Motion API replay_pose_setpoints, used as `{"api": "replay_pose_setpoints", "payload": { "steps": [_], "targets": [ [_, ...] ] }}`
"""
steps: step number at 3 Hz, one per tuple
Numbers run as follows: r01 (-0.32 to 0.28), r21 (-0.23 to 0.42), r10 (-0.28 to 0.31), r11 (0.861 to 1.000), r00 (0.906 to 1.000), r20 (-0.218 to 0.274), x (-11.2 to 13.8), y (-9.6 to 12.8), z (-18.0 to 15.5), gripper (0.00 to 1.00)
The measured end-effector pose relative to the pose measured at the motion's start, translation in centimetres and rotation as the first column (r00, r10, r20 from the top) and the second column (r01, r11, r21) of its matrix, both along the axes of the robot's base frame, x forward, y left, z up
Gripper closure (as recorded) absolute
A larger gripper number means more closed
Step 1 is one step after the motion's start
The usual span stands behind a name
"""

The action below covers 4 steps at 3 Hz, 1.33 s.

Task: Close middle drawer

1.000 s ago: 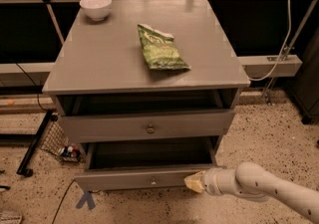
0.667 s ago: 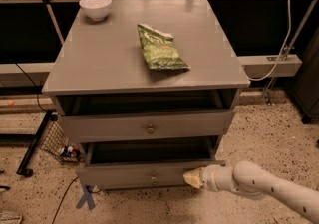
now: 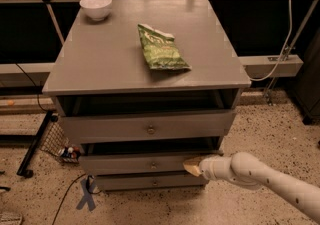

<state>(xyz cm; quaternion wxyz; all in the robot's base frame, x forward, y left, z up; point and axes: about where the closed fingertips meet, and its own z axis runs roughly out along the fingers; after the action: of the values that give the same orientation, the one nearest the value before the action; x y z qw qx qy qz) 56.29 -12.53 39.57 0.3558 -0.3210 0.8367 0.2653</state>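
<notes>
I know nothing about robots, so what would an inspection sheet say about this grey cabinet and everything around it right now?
Surface: grey cabinet top, holding two things.
Job's things: middle drawer, with a dark gap above its front, so seemingly not fully in; the top drawer stands pulled out.
Clutter: white bowl at the back left; green snack bag lying near the centre.
Gripper: gripper at the right end of the middle drawer's front, seemingly touching it.
Cables: white cable hanging on the right; dark cable on the floor at the left.
Surroundings: speckled floor; blue tape cross by the cabinet's left foot.
</notes>
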Motion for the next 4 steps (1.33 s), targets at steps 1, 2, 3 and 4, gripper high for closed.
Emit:
{"api": "replay_pose_setpoints", "payload": {
  "steps": [1, 2, 3, 4],
  "targets": [
    [-0.011, -0.009, 0.011, 1.0, 0.9994, 0.034, 1.8, 0.2, 0.8, 1.0],
    [-0.014, -0.012, 0.014, 1.0, 0.9993, 0.034, 1.9, 0.2, 0.9, 1.0],
    [-0.017, -0.025, 0.018, 1.0, 0.9998, 0.006, 1.2, -0.5, 0.7, 1.0],
    [0.007, -0.043, -0.008, 0.999, 0.9993, -0.037, 0.1, -2.1, 0.2, 1.0]
  ]
}}
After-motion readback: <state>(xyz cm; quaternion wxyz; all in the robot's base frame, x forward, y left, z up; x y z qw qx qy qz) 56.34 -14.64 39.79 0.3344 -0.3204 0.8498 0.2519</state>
